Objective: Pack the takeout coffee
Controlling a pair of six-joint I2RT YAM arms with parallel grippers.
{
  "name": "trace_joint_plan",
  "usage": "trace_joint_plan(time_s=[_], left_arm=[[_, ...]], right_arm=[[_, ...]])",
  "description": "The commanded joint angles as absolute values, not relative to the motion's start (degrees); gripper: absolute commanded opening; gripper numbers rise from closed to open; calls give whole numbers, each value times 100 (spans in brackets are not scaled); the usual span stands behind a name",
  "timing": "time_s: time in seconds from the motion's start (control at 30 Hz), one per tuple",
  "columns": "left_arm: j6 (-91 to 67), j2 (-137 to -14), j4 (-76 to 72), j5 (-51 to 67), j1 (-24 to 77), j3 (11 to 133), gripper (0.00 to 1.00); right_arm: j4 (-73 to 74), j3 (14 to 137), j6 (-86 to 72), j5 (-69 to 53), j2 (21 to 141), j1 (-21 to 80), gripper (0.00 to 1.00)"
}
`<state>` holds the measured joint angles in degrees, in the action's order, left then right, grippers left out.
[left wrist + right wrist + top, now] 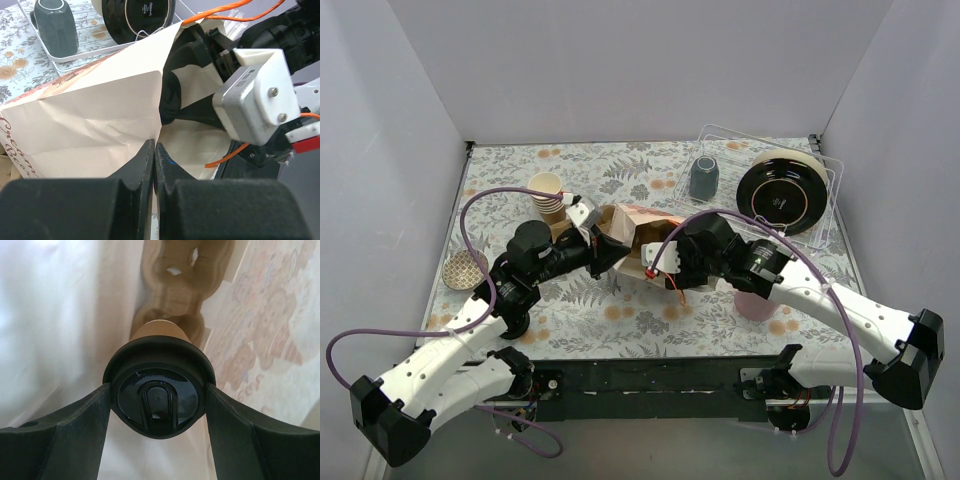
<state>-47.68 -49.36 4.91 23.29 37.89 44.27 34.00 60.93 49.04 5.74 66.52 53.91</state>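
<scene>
The takeout coffee [159,330], a kraft-brown cup with a black lid [159,390], sits between the fingers [80,425] of my right gripper [159,387], which press on the lid's sides. Cup and gripper are inside the paper bag [630,232], whose pale inner wall [60,315] surrounds them. A brown moulded cardboard insert [175,285] lies deeper in the bag. My left gripper [154,147] is shut on the edge of the bag's mouth [90,120] and holds it open. In the top view my right gripper [665,255] reaches into the mouth, and the cup is hidden.
A stack of lidless paper cups [550,198] stands behind the left gripper [598,240]. A white wire dish rack at the back right holds a grey mug [704,176] and a black plate [781,195]. A small patterned dish [465,269] lies left; a pink cup [757,304] sits under my right arm.
</scene>
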Motion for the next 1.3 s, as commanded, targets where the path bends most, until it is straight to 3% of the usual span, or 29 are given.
trace_joint_plan(time_s=[0.0,0.7,1.07,1.27], left_arm=[[-4948,-4939,501,2470,3814,4412,0],[-5642,-4852,589,2698,3814,4280,0],[-5871,-4764,703,2663,3814,4175,0],[-5968,-4781,729,2733,3814,4245,0]], right_arm=[[2743,6240,5308,677,6934,5388,27],[1820,5845,5599,519,7699,5203,27],[923,5353,5625,1459,7664,5203,25],[1308,5563,5449,994,7445,5177,25]])
